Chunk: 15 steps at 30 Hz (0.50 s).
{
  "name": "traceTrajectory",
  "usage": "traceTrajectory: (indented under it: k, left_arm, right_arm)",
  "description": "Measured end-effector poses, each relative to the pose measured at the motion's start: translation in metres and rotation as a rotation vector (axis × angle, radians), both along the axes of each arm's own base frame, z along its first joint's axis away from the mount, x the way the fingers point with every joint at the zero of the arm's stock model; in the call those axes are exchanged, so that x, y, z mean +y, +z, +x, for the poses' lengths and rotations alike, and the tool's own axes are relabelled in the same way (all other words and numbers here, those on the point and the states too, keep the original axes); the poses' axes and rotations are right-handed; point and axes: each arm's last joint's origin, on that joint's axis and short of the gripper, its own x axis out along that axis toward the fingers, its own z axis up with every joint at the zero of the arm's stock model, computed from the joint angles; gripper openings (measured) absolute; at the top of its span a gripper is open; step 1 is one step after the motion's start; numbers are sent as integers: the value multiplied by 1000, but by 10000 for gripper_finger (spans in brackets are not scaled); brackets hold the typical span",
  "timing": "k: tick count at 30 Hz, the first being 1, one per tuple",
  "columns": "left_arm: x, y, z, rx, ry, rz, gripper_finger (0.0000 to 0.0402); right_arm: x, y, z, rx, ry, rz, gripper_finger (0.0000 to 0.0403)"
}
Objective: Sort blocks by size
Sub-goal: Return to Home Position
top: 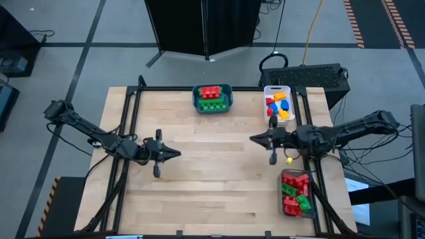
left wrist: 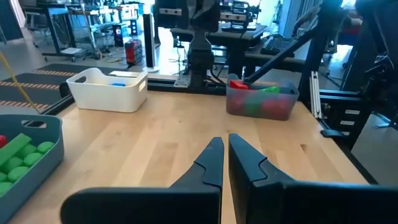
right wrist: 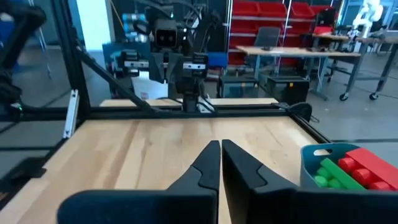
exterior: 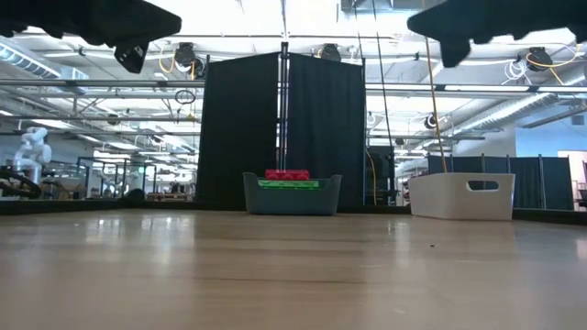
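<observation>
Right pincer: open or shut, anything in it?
Shut, empty: in its wrist view the right pincer shows fingers nearly touching, nothing between, over the table. Left pincer shut too.

- Table (top: 199, 166): pale wood in jointed strips, smooth, with a soft satin sheen.
- Blocks (top: 211, 97): hard plastic in red, green, blue and yellow, glossy, with studded tops.
- Teal bin (top: 212, 111): opaque plastic, matt and smooth-walled.
- White bin (exterior: 459, 197): opaque plastic, smooth, with a faint sheen.
- Clear bin (left wrist: 258, 107): smoky translucent plastic; colours show blurred through its wall.
- Left gripper (left wrist: 225, 142) and right gripper (right wrist: 221, 144): black fingers, apparently moulded plastic, matt with dull highlights along the edges.
- Frame (top: 166, 88) round the table: black metal rails, matt.
- Screen (exterior: 238, 128) behind the table: black, matt, seemingly cloth.
- Floor (top: 99, 60): grey, smooth and hard.
</observation>
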Motion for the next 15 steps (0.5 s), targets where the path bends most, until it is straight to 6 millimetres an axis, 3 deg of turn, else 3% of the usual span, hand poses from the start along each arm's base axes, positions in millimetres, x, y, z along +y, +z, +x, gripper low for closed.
traceTrajectory:
  k: [7,15]
  left_arm:
    - [-4,0,0,-2,-143,54,0]
    - [4,-6,-3,1,-100,70,0]
  right_arm:
    - [-5,-5,-28,-67,33,15,0]
    - [-6,-2,-35,-81,20,15,0]
